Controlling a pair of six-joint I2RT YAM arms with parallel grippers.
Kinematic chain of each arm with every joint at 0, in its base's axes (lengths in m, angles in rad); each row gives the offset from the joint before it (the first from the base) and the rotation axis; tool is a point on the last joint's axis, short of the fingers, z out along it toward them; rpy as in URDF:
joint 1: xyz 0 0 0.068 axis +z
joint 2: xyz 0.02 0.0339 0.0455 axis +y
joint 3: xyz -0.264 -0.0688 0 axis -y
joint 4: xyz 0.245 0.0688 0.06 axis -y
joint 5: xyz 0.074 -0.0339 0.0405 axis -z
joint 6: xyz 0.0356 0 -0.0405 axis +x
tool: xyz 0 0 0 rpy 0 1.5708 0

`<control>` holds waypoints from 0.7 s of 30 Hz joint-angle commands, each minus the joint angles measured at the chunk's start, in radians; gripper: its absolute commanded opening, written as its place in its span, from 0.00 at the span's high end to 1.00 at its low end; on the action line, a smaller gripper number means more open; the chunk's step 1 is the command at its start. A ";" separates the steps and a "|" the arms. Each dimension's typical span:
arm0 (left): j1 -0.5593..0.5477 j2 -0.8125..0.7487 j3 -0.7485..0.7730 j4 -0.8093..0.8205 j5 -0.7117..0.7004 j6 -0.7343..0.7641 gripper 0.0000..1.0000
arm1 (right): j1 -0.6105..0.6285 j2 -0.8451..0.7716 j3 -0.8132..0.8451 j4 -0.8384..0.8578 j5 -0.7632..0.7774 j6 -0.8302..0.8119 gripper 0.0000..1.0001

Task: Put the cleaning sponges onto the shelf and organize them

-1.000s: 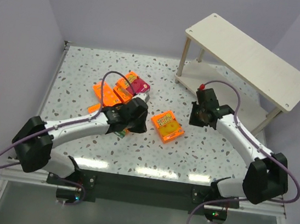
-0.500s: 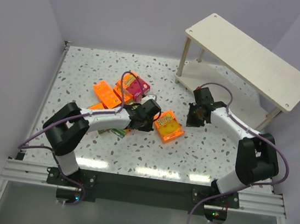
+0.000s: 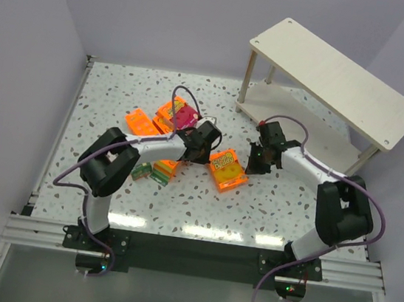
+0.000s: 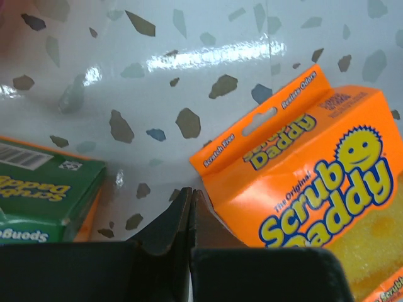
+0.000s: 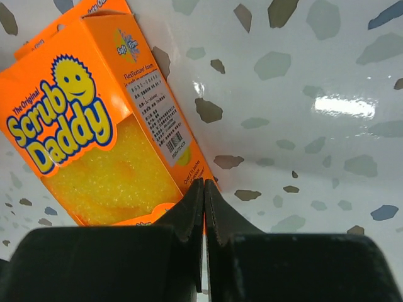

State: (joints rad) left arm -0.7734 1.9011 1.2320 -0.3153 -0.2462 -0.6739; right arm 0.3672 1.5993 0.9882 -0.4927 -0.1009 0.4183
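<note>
Left claw (image 3: 211, 152) and right claw (image 3: 251, 166), shut and empty, flank the orange cardboard sponge box (image 3: 227, 171).
Both arms have reached lower, closing in mid-table.

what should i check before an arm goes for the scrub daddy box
1. left gripper open for a grasp: not ok, jaws shut.
2. right gripper open for a grasp: not ok, jaws shut.
3. box free to take: ok, it lies flat on the table between the grippers, held by neither.
4. right gripper clear of the box: cannot tell, its tips sit right at the box's edge.
5. shelf has room: ok, no pack on its top board.
</note>
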 commanded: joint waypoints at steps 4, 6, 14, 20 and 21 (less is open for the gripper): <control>0.037 0.056 0.086 0.056 0.057 0.100 1.00 | 0.045 -0.050 -0.065 0.025 -0.089 -0.023 1.00; 0.042 0.068 0.102 0.084 0.090 0.115 1.00 | 0.067 -0.081 -0.100 0.022 -0.105 -0.019 1.00; 0.042 0.127 0.172 0.212 0.333 0.148 1.00 | 0.124 -0.191 -0.192 0.091 -0.223 0.051 1.00; 0.042 0.150 0.204 0.301 0.496 0.145 1.00 | 0.125 -0.202 -0.183 0.097 -0.279 0.071 1.00; 0.042 0.154 0.230 0.292 0.489 0.149 1.00 | 0.125 -0.203 -0.168 0.083 -0.272 0.066 1.00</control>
State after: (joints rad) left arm -0.7334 2.0453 1.3891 -0.1020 0.1394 -0.5549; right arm 0.4908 1.4220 0.7940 -0.4252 -0.3202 0.4686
